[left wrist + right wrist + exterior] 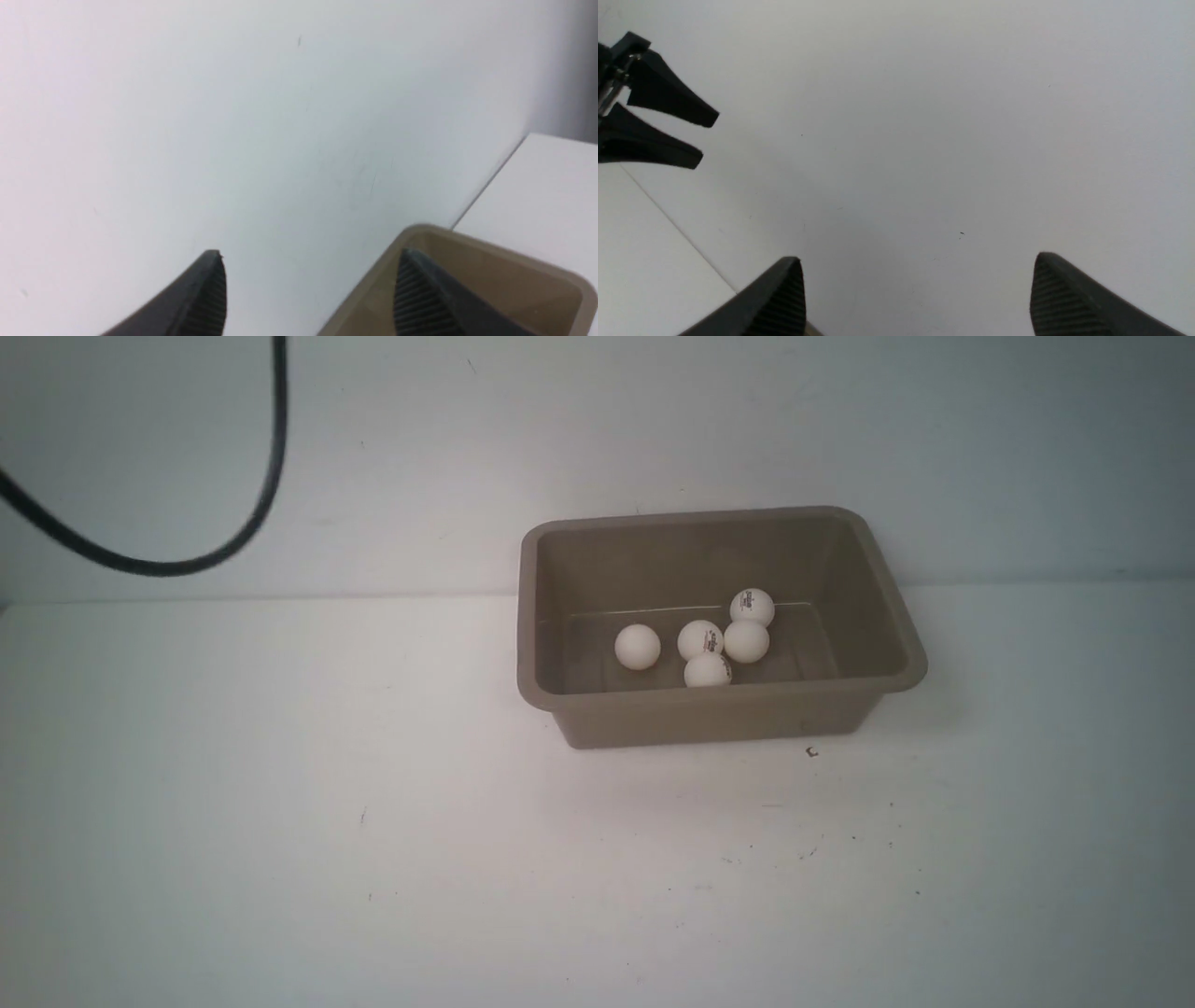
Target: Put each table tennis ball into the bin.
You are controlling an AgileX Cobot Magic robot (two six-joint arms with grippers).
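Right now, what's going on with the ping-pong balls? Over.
Left gripper open, empty. Right gripper open, empty. Five balls in the bin. No ball seen on the table; nothing in the way.

White table (280, 859) against pale wall (653, 420), black cable (266, 495) hanging

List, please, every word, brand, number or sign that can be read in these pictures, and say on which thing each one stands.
No text can be read here.
Ball at the back of the bin: small dark print, too blurred to read.
Ball in the middle: dark print, too blurred to read.
Front ball: dark print, too blurred to read.
Table: a tiny dark mark before the bin, too small to tell.
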